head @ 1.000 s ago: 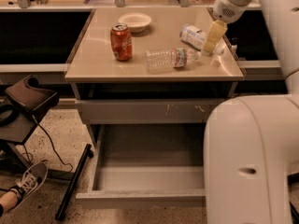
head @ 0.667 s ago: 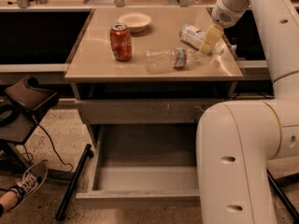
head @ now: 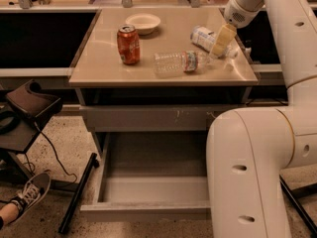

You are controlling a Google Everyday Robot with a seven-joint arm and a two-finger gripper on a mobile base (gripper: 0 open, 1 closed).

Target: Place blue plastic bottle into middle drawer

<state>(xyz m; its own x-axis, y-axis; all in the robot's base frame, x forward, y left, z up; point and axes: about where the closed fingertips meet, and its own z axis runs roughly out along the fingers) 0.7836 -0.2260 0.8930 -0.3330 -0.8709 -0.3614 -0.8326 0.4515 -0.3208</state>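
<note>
The white arm (head: 257, 172) rises from 5 o'clock up the right edge, and its wrist angles down toward 7 o'clock over the table (head: 99, 68). The gripper (head: 223, 39) sits against the 3 o'clock end of the blue plastic bottle (head: 204, 36), which lies on its side at the tabletop's 2 o'clock; how the jaws stand cannot be told. At the bottle's 7 o'clock lies a slim clear bottle (head: 176, 62). Below, at 6 o'clock, the middle drawer (head: 148, 188) stands open
</note>
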